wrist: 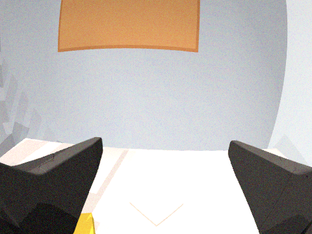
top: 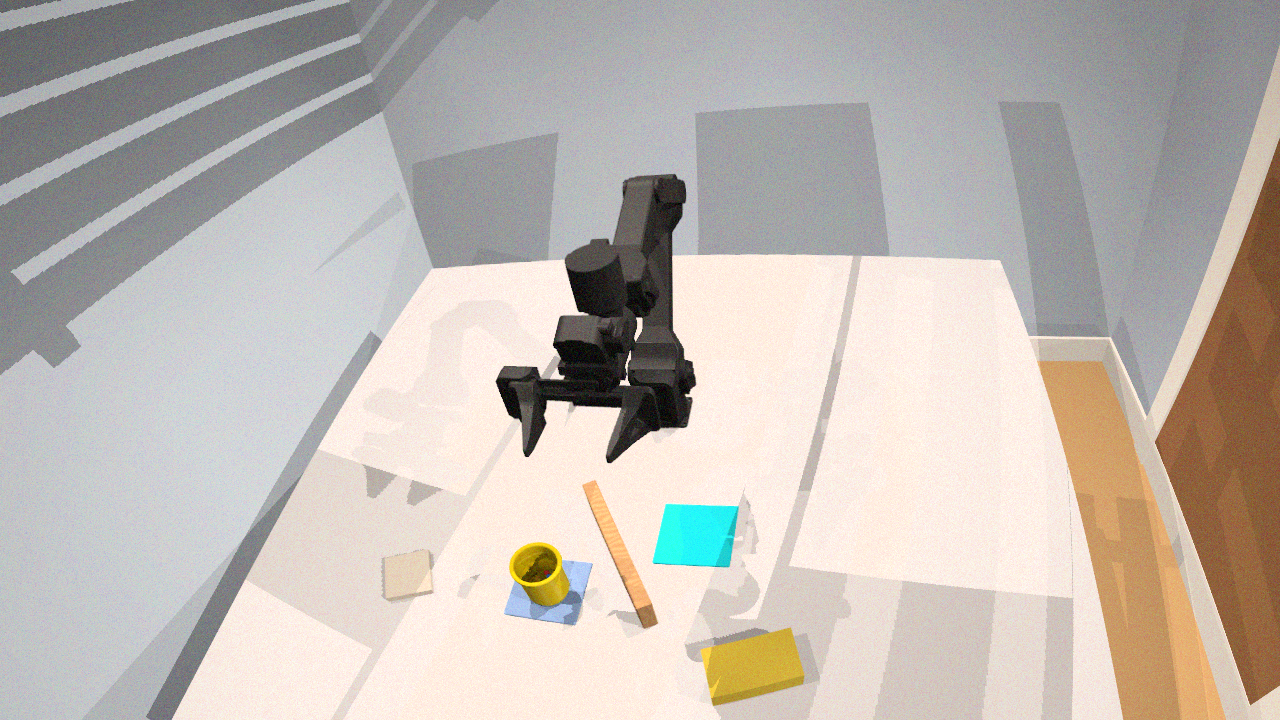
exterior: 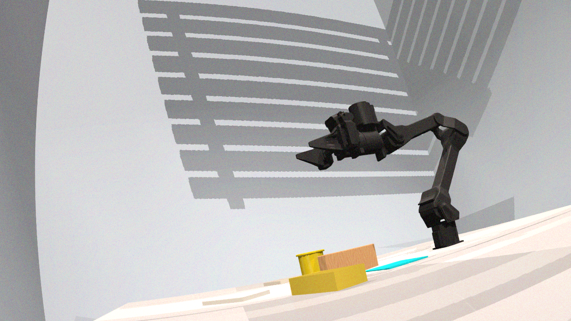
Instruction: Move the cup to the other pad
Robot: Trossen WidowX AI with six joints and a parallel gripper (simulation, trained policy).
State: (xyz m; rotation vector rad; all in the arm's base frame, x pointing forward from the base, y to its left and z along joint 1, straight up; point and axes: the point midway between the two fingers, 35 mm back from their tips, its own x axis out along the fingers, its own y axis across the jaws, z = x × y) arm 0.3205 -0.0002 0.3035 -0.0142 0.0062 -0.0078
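A yellow cup (top: pixel 548 587) (exterior: pixel 308 263) stands upright on the blue pad (top: pixel 521 608); dark contents with a speck of red show inside it in the top view. The cyan pad (top: pixel 696 535) (exterior: pixel 397 263) lies on the other side of the wooden bar, with nothing on it. My gripper (top: pixel 569 456) (exterior: pixel 302 150) (wrist: pixel 168 147) is open and empty, raised high above the table and well away from the cup. The blue pad is hidden in the exterior view, and neither the cup nor the pads show in the wrist view.
An orange wooden bar (top: pixel 621 557) (exterior: pixel 347 257) lies between the two pads. A yellow block (top: pixel 753 667) (exterior: pixel 313 282) lies near the front, its corner also in the wrist view (wrist: pixel 85 224). A flat beige square (top: pixel 407 574) lies left of the cup in the top view.
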